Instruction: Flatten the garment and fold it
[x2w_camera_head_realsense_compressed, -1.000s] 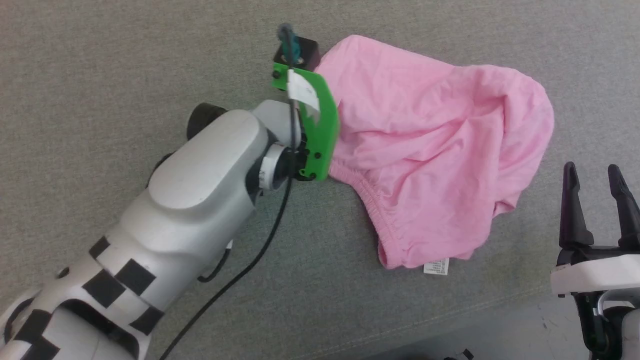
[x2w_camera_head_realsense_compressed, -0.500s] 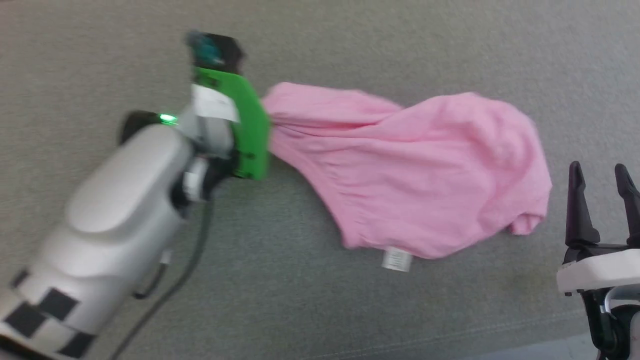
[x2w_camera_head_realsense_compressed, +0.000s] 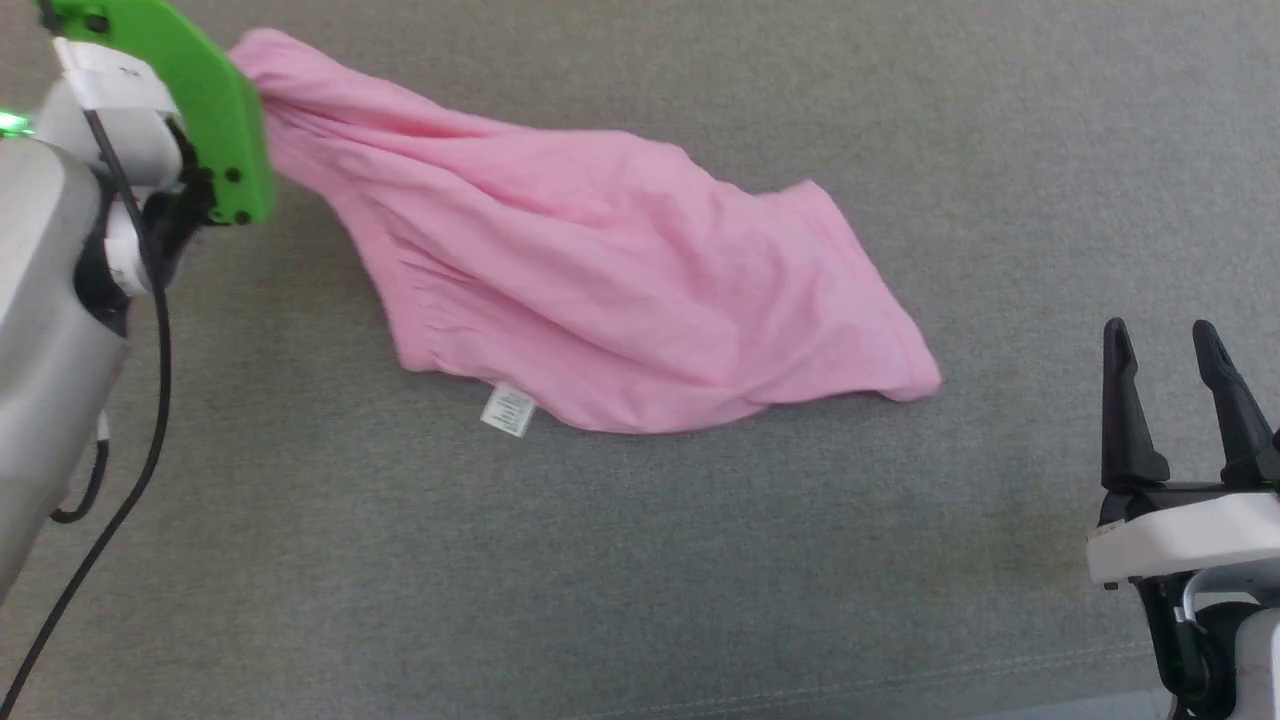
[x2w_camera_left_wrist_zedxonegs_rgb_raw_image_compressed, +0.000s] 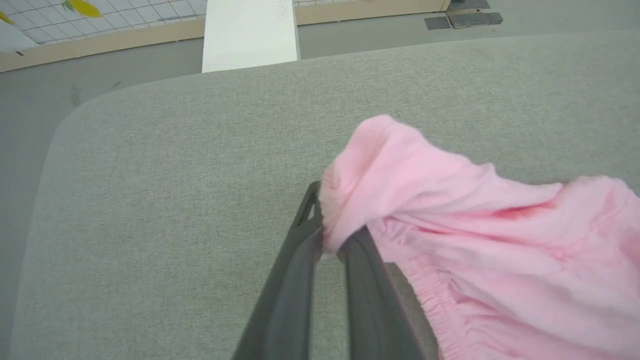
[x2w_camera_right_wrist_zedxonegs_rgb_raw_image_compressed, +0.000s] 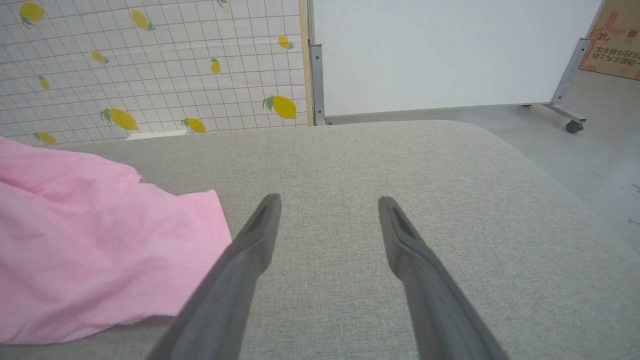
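The pink garment (x2w_camera_head_realsense_compressed: 600, 290) is spread across the middle of the gray cushion (x2w_camera_head_realsense_compressed: 640, 580), with its upper-left corner pinched by the left gripper (x2w_camera_left_wrist_zedxonegs_rgb_raw_image_compressed: 331, 235). The right gripper (x2w_camera_head_realsense_compressed: 1172, 345) is seen open at lower right, apart from the cloth. A white label (x2w_camera_head_realsense_compressed: 508, 410) is seen at the garment's lower edge.

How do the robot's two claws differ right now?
The left gripper is shut on an edge of the garment; the right gripper is open and empty. The left gripper holds the garment's left end; the right gripper sits apart from its other end. Both are long, dark and two-pronged.
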